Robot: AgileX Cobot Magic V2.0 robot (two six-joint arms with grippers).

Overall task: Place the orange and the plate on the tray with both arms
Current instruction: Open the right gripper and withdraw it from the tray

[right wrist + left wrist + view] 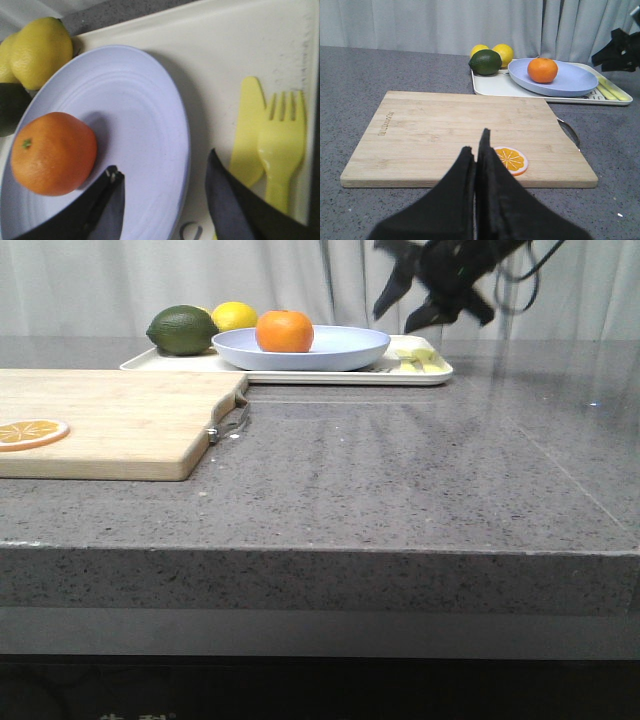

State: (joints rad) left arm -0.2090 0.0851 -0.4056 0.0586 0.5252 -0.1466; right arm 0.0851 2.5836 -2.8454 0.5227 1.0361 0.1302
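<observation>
Looking across the table from the front camera, I see the plate (330,348) sitting on the tray (170,362) at the far edge, with the orange (285,331) resting in the plate's bowl toward its left side. Both task items look to be where they belong, so I judge the placing itself done.

My right gripper (432,295) hangs above the tray's right end with its jaws part open and nothing between them. From its wrist camera the two fingers (107,200) are well above the plate, which reads to me as a release stance: part open and already clear of the rim. The yellow knife (250,125) and fork (280,145) lie on the tray just beside the plate, so I would keep the lift vertical.

My left gripper (476,165) hovers in front of the wooden cutting board (445,130), pinched closed and empty, near the orange slice (510,160) but well away from the tray. An avocado (182,329) and lemon (234,316) crowd the tray's left end, which probably explains why the plate sits central.
</observation>
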